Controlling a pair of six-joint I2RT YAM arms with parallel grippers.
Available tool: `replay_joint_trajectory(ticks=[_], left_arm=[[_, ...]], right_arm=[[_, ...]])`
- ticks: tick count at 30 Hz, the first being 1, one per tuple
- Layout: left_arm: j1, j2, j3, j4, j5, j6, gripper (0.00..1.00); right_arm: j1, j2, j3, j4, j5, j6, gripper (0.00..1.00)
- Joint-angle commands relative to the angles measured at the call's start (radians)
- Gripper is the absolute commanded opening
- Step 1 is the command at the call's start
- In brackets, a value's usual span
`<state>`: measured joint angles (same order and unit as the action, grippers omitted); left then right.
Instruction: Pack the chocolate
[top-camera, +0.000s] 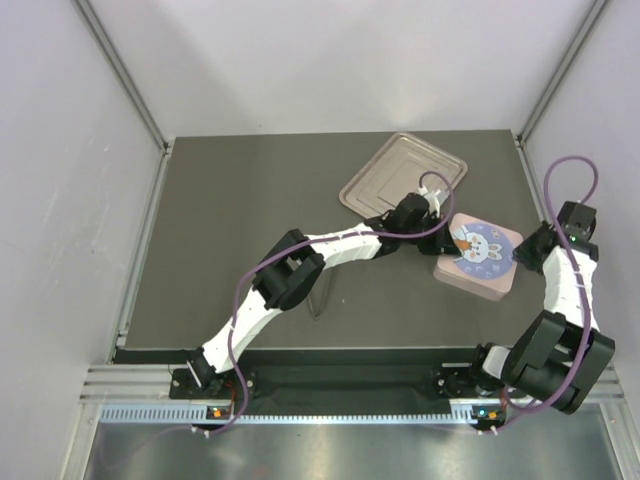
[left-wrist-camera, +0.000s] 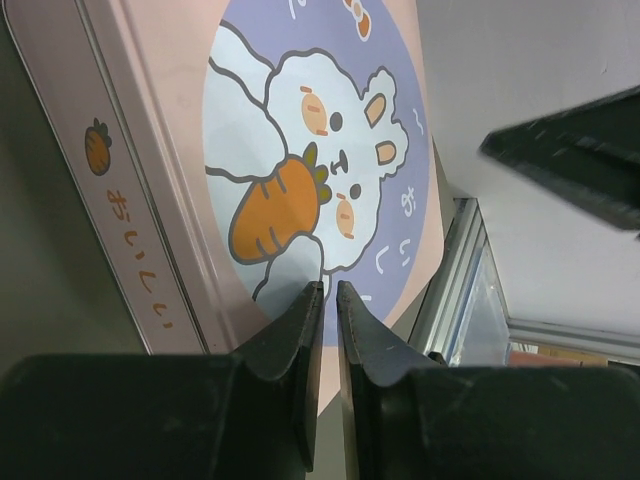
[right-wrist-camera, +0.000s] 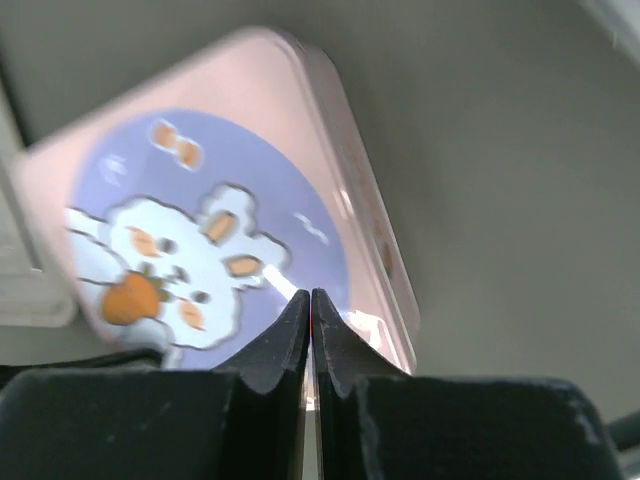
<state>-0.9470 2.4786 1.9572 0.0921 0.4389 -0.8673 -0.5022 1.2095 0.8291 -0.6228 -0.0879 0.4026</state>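
Chocolate unseen, presumably inside the lidded pink box (top-camera: 478, 257) near the desk's (top-camera: 230, 230) right edge: right claw (right-wrist-camera: 311, 297) together, left claw (left-wrist-camera: 329, 292) slit-wide, grip untellable.

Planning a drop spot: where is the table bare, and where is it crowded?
Bare: the left half of the table, from its left edge to the left arm; also the near strip between that arm and the pink bunny box, except for a thin V-shaped metal thing beside the arm. Crowded: the far right, where the silver tray, the box, the left hand and the right hand cluster.
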Motion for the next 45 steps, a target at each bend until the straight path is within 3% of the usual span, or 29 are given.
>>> replay_joint_trajectory(ticks=[1, 14, 20, 25, 30, 33, 38, 42, 45], left_arm=[[0.005, 0.006, -0.069, -0.117, -0.054, 0.005, 0.17], [-0.003, -0.007, -0.147, 0.055, 0.018, -0.139, 0.18], [-0.016, -0.036, -0.159, 0.104, 0.046, -0.176, 0.17], [0.028, -0.24, -0.239, 0.109, 0.004, -0.145, 0.19], [0.106, -0.502, -0.411, 0.098, 0.0, -0.086, 0.24], [0.155, -0.639, -0.521, 0.061, -0.011, -0.035, 0.26], [0.211, -0.815, -0.687, 0.021, -0.051, 0.025, 0.27], [0.223, -0.883, -0.764, 0.017, -0.072, 0.051, 0.27], [0.225, -0.909, -0.788, 0.009, -0.065, 0.054, 0.27]], right_arm=[[0.001, 0.004, 0.123, 0.061, -0.035, -0.007, 0.03], [0.042, 0.346, 0.111, 0.293, 0.03, 0.004, 0.01], [0.08, 0.283, 0.184, 0.249, 0.056, -0.005, 0.02], [0.197, 0.28, 0.304, 0.227, -0.139, -0.018, 0.03], [0.251, 0.28, 0.187, 0.458, -0.482, 0.036, 0.1], [0.26, 0.352, 0.104, 0.604, -0.6, 0.094, 0.1], [0.237, 0.5, 0.015, 0.791, -0.729, 0.117, 0.11], [0.203, 0.553, -0.01, 0.813, -0.774, 0.099, 0.11], [0.153, 0.538, -0.009, 0.706, -0.741, 0.035, 0.13]])
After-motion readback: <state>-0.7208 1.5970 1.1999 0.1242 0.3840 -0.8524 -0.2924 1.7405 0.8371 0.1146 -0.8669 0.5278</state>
